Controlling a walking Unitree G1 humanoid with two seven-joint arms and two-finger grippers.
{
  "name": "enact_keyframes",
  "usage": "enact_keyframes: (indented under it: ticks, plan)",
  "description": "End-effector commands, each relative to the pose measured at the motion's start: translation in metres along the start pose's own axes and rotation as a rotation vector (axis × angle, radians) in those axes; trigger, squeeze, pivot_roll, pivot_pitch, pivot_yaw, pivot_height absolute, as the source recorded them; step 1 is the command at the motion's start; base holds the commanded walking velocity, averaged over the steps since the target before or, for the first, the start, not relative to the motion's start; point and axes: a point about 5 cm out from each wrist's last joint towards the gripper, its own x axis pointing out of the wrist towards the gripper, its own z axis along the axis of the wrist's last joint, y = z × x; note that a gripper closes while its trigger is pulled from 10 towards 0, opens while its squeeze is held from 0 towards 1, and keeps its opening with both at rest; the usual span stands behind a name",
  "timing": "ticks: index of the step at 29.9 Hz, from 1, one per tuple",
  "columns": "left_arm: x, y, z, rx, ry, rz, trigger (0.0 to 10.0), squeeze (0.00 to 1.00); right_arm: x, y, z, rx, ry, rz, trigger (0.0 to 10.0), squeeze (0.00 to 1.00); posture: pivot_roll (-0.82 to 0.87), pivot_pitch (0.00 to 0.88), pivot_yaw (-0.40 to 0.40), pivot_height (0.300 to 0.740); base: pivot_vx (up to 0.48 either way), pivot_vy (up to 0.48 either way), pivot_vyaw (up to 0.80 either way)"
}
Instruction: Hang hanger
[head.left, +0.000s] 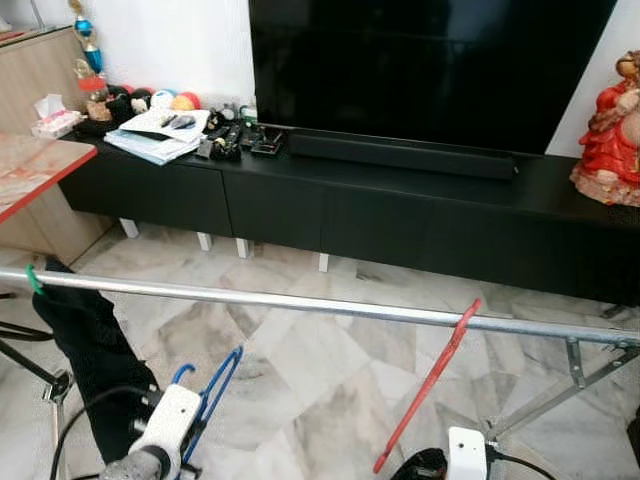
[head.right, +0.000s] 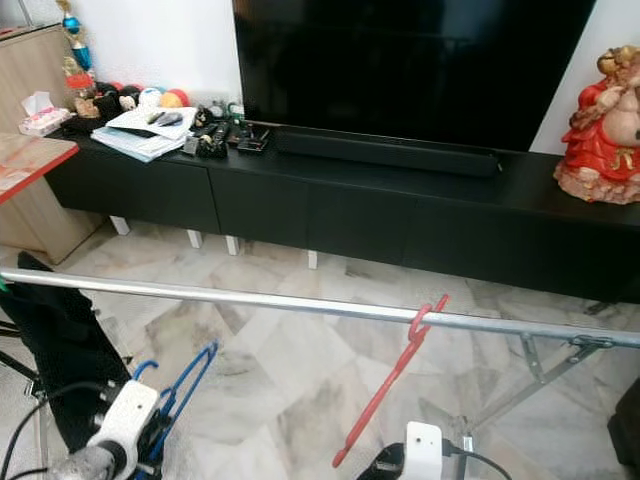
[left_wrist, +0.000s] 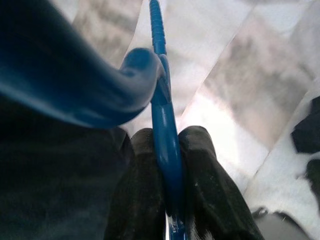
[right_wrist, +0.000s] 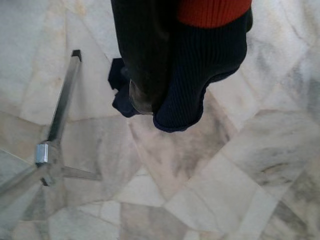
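Clamping a blue hanger (head.left: 212, 392), the left hand (left_wrist: 167, 190) sits below the steel rail (head.left: 300, 301); a red hanger (head.left: 432, 378) hangs there over marble floor (head.left: 310, 370). Right hand's (right_wrist: 165, 75) grip: cannot tell.

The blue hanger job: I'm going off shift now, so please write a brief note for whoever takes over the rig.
Left gripper: shut on the blue hanger, held low, below the metal rail.
Right gripper: low over the marble floor; fingers' state unclear.
Red hanger: hooked on the rail, towards the right.
Black garment: hangs at the rail's left end.
Done: red hanger is up.
Left: raise the blue hanger, hook it on the rail, probably between garment and red hanger, then release.
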Motion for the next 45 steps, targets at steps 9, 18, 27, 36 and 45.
enact_keyframes:
  ticks: [9,18,27,36,45]
  plan:
    - [-0.017,-0.030,-0.101,-0.079,0.374,0.003,10.0,0.00,-0.004,-0.004,-0.010,0.022,-0.017,-0.025,10.0,0.00,0.04,0.000,-0.001,0.740,0.000,0.000,0.00]
    - [-0.012,-0.043,-0.097,-0.141,0.340,-0.008,10.0,0.00,-0.014,-0.011,-0.038,0.021,0.035,-0.042,10.0,0.00,0.05,0.000,-0.001,0.740,-0.138,0.000,0.00]
    - [-0.009,-0.051,-0.094,-0.139,0.361,-0.007,10.0,0.00,-0.016,-0.044,-0.036,0.034,0.054,-0.087,10.0,0.00,0.05,0.000,-0.001,0.740,-0.293,0.000,0.00]
    - [-0.009,-0.058,-0.096,-0.145,0.389,-0.005,10.0,0.00,-0.020,-0.061,-0.038,0.040,0.065,-0.107,10.0,0.00,0.05,0.000,-0.002,0.740,-0.310,0.000,0.00]
    - [-0.008,-0.060,-0.093,-0.141,0.389,-0.005,10.0,0.00,-0.013,-0.044,-0.027,0.034,0.048,-0.084,10.0,0.00,0.05,0.000,-0.002,0.740,-0.306,0.000,0.00]
